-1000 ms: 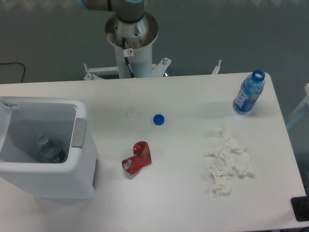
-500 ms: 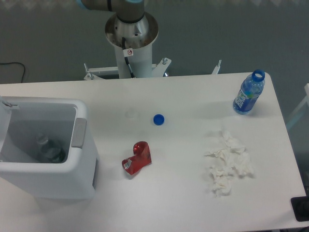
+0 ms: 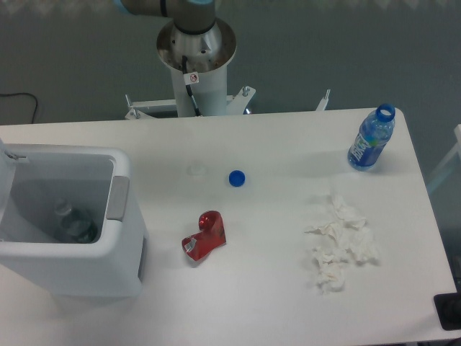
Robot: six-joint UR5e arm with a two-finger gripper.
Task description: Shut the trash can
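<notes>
The trash can is a large white boxy bin at the left edge of the table. It stands open, with a grey latch tab on its right rim and a crushed clear bottle lying inside. Its lid is mostly out of frame on the left; only a sliver shows at the left edge. Only the arm's base column and a bit of the arm at the top show. The gripper is out of view.
On the white table lie a red crushed item, a blue bottle cap, a small clear cap and a heap of crumpled white tissues. A blue open water bottle stands at the back right.
</notes>
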